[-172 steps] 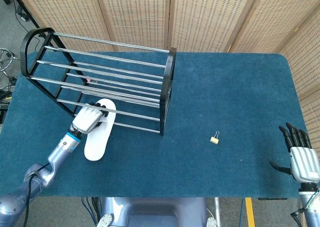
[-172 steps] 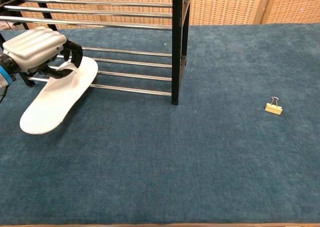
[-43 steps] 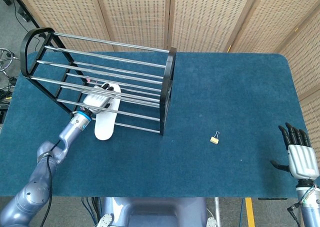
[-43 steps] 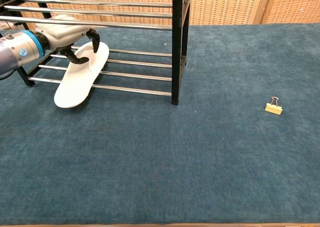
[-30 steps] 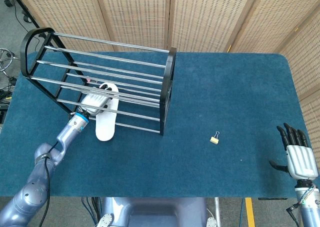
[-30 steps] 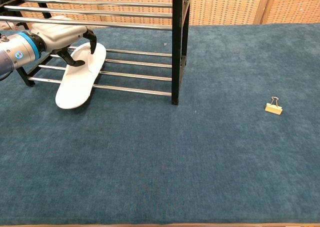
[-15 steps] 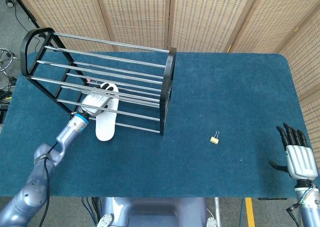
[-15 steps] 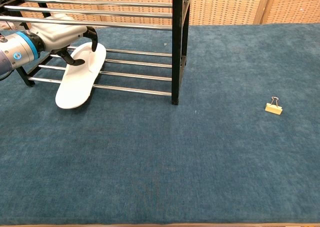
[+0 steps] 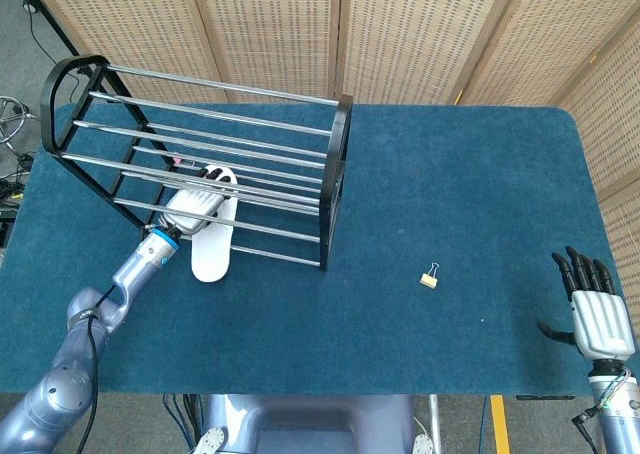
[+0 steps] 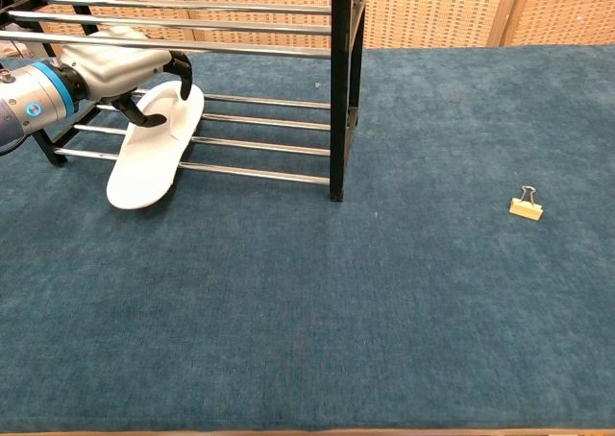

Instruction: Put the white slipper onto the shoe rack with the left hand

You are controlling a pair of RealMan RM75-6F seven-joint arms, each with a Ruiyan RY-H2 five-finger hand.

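The white slipper point(image 9: 211, 246) point(image 10: 149, 161) lies across the lowest bars of the black shoe rack point(image 9: 338, 179) point(image 10: 342, 81), toe end inside, heel sticking out toward the table's front. My left hand point(image 9: 194, 205) point(image 10: 113, 69) reaches in under the upper bars and grips the slipper's strap near its toe. My right hand point(image 9: 596, 312) hangs off the table's front right corner with fingers spread, holding nothing; it shows only in the head view.
A small yellow binder clip point(image 9: 430, 277) point(image 10: 526, 206) lies on the blue table cover point(image 9: 470, 194) right of the rack. Chrome bars of the rack cross above my left hand. Woven screens stand behind the table.
Over several seconds my left hand pushed the slipper from the table in front of the rack onto the lowest bars. In the last second hardly anything has shifted.
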